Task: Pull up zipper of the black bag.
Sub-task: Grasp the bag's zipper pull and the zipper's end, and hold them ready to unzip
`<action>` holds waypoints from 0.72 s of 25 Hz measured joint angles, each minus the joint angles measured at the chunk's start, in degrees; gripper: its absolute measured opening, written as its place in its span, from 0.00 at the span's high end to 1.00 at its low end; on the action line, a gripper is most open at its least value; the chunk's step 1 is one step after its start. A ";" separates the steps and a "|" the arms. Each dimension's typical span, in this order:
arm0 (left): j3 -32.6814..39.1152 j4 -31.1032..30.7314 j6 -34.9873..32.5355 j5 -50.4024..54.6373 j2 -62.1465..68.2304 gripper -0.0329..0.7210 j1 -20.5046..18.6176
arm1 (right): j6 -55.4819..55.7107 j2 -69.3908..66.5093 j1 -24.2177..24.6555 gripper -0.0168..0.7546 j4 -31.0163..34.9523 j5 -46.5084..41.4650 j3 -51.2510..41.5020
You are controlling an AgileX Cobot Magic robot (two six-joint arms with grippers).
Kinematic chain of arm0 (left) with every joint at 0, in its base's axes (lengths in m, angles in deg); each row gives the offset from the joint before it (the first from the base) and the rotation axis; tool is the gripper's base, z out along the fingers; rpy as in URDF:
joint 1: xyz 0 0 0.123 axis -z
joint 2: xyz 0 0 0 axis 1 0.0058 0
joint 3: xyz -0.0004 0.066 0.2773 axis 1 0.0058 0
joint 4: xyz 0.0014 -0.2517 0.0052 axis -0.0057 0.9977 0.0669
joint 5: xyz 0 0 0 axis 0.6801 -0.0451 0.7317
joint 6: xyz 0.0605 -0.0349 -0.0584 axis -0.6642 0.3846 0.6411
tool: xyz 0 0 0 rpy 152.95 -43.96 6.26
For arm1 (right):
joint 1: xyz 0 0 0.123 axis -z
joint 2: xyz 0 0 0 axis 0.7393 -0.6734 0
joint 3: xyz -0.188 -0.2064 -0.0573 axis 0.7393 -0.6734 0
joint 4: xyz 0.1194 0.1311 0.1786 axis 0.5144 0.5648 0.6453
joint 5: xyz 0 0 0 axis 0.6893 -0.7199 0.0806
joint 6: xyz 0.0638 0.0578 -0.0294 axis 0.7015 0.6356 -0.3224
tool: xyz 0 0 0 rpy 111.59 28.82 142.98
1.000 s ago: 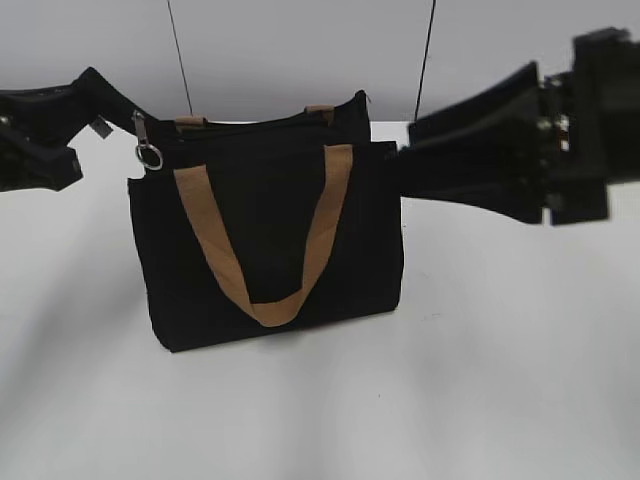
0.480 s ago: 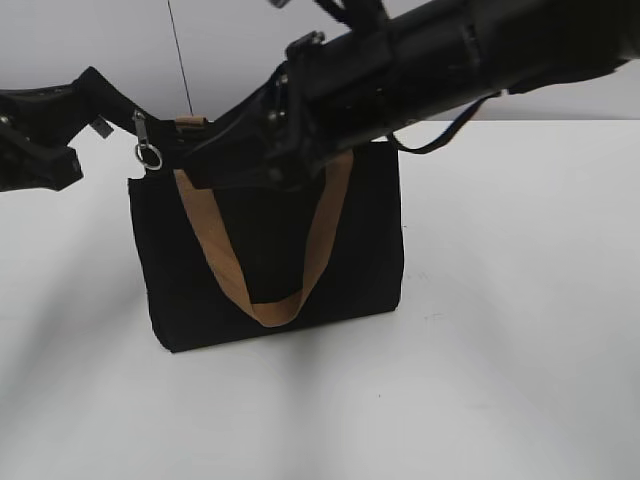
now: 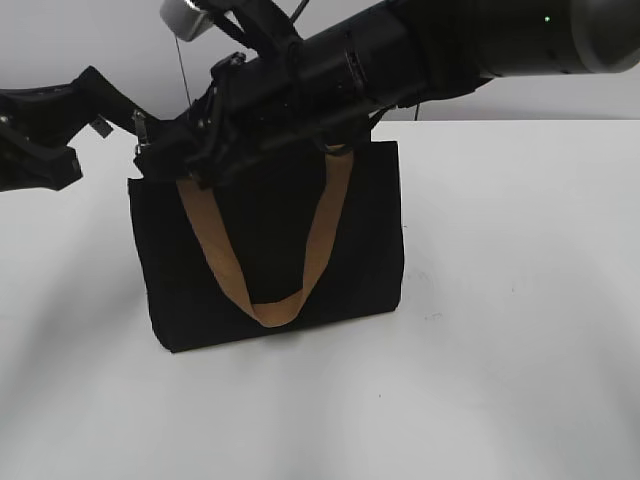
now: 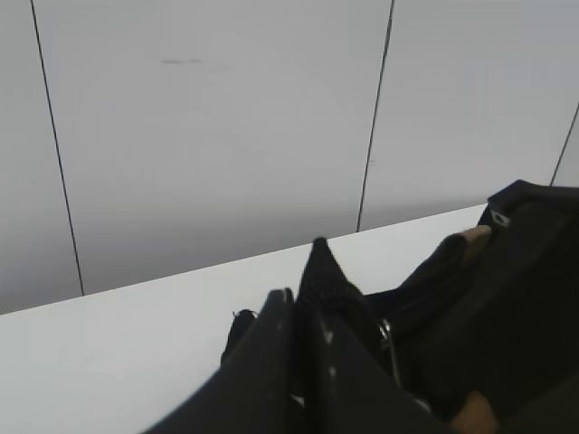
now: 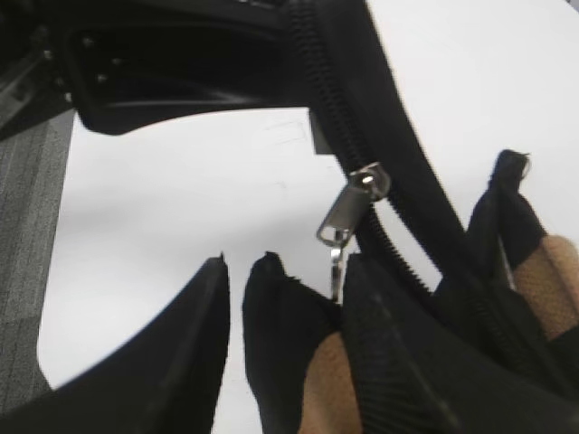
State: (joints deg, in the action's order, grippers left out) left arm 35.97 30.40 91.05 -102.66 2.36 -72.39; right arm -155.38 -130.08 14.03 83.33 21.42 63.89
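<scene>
The black bag (image 3: 270,250) stands upright on the white table, one tan handle hanging down its front. My left gripper (image 3: 88,85) is shut on the black fabric tail at the bag's top left corner (image 4: 317,267) and holds it taut. My right arm reaches across the bag top, with its gripper (image 3: 175,160) at the left end. In the right wrist view the zipper teeth (image 5: 398,226) run diagonally, and the silver pull tab (image 5: 348,212) hangs with its ring just above my open right gripper (image 5: 289,271). A fold of black fabric and tan strap lies between the fingers.
The white table (image 3: 520,330) extends to the right of and in front of the bag. A grey panelled wall (image 4: 226,136) stands behind. The right arm hides the bag's top edge and rear handle in the exterior view.
My right arm has swung from the far right across the bag top to its left end, now covering the pull tab's ring. The left gripper and the bag have stayed put.
</scene>
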 joint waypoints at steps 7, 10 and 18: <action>0.00 0.00 0.00 0.00 -0.01 0.95 0.00 | 0.16 -1.95 0.00 0.57 2.87 2.03 0.41; 0.00 0.00 0.00 0.00 -0.01 0.95 0.00 | 0.16 -2.60 0.00 0.58 4.14 1.37 0.43; 0.00 0.00 0.00 0.00 -0.01 0.95 0.00 | 0.16 -2.79 0.00 0.70 5.00 1.84 0.54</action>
State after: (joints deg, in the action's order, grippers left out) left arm 35.97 30.40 91.05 -102.66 2.34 -72.39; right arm -155.22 -132.87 14.03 88.33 23.26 64.43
